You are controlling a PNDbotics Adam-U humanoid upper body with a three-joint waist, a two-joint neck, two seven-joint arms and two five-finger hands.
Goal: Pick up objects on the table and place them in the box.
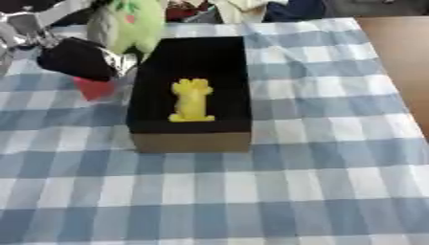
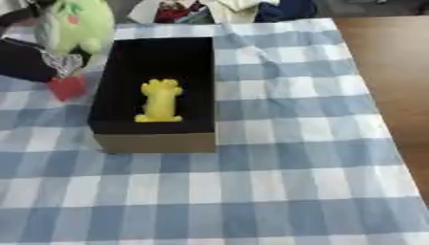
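A cardboard box (image 1: 191, 141) with a black inside stands in the middle of the checked table. A yellow toy figure (image 1: 192, 100) lies in it, toward the near end. My left hand (image 1: 77, 58), black with silver parts, is at the box's far left corner. A green plush toy (image 1: 131, 21) is right above and beside the hand, over the box's far left edge; the hand holds it. A small red thing (image 1: 94, 88) lies on the cloth just under the hand, left of the box. My right hand shows in no view.
The blue and white checked cloth (image 2: 251, 191) covers the table. Bare brown wood (image 2: 385, 72) runs along the right side. Clothes and other items (image 2: 226, 9) are piled at the far edge.
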